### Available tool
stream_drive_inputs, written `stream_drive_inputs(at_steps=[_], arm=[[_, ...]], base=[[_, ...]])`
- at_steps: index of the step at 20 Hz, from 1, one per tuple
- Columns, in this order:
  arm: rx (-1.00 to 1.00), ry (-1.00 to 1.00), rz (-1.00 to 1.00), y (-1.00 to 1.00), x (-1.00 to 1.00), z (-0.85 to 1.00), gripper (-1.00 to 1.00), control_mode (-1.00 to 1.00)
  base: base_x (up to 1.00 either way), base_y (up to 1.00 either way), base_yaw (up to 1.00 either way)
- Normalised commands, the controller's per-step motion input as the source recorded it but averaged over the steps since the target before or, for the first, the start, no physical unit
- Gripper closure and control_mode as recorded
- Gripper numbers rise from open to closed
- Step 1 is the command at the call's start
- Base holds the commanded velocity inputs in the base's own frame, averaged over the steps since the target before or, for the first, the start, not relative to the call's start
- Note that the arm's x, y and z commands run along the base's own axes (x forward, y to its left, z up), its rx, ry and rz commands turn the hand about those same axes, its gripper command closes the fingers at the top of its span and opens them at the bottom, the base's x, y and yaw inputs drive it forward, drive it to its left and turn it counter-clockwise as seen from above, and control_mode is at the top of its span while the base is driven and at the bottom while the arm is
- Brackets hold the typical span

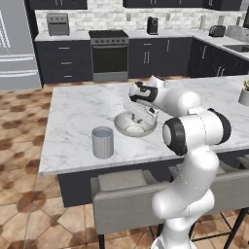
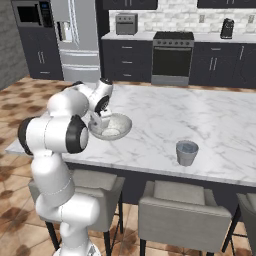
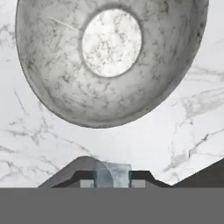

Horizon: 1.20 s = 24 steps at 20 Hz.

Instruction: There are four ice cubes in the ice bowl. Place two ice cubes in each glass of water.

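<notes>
Simulated kitchen; white arm reaching over a marble table [image 1: 73,116].

Hand view: the fingers [image 3: 112,183] are pinching a small pale-blue ice cube [image 3: 112,174], which sits between the two dark tips at the bottom of the picture. Above it lies the ice bowl [image 3: 57,78], mottled grey with a pale flat bottom. The part of its inside that shows holds no cubes; the far rim is cut off by the frame edge. Marble surface shows below and beside the bowl.

Left base view: the bowl [image 1: 127,129] rests on the table around the middle, with the hand directly over its right side. One glass of water [image 1: 102,142], grey and ribbed, bluish at the rim, stands upright just to the left and front of the bowl, apart from it. A potted plant [image 1: 244,93] sits at the table's far right end.

Right base view: the bowl [image 2: 118,127] is at the left near the arm; a glass [image 2: 186,152] stands well apart to its right, close to the front edge. Upholstered stools [image 2: 182,207] are tucked under the table. Stove [image 2: 172,57] and fridge [image 2: 75,37] stand along the back wall.
</notes>
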Motion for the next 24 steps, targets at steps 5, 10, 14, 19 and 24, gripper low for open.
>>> stream_drive_inputs(at_steps=[5, 10, 14, 19, 24], arm=[[0.0, 0.02, 0.32, 0.89, -0.33, 0.55, 1.0, -1.0], [-0.05, 0.0, 0.25, 0.73, -0.65, 0.18, 1.0, -1.0], [-0.04, 0.0, 0.18, 0.2, -0.61, 0.0, 1.0, -1.0], [-0.03, 0.0, 0.05, 0.04, 0.08, -0.09, 1.0, -1.0], [-0.09, 0.0, 0.0, 0.36, 0.53, -0.28, 1.0, -1.0]], base=[[0.0, 0.0, 0.0], [0.0, 0.0, 0.0], [0.0, 0.0, 0.0], [0.0, 0.0, 0.0], [0.0, 0.0, 0.0]])
